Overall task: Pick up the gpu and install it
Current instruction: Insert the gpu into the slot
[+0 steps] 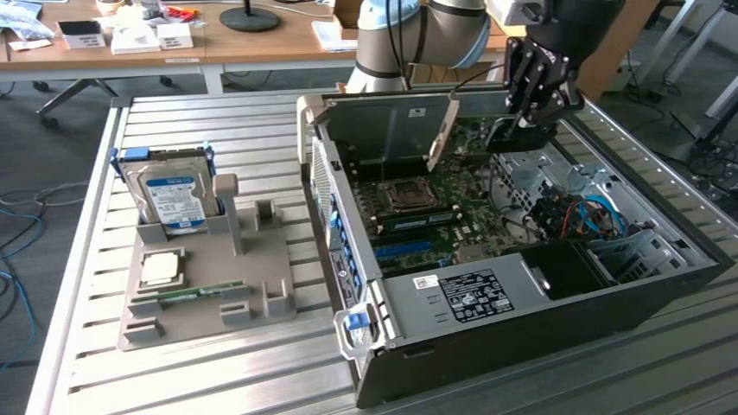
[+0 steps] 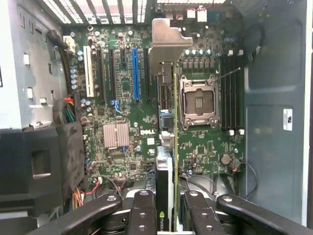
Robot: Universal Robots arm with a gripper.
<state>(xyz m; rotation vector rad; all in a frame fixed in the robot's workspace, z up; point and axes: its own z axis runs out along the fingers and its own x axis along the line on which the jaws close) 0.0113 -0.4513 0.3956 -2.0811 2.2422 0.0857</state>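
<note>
Wrist view: hand (image 2: 171, 215) clamped on the gpu (image 2: 165, 181), card held edge-on above the motherboard (image 2: 122, 103) inside the open case (image 1: 519, 320). Risk: the edge looks offset from the blue slot (image 2: 135, 73), nearer the CPU socket (image 2: 198, 100). Pressing down misaligned could jam or scrape components.

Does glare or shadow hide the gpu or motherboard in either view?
Exterior view: even daylight on the table, case interior shaded but readable. Wrist view: slats beyond the case blown out white, motherboard evenly lit, gpu bracket mildly bright, end effector dark in foreground.
</note>
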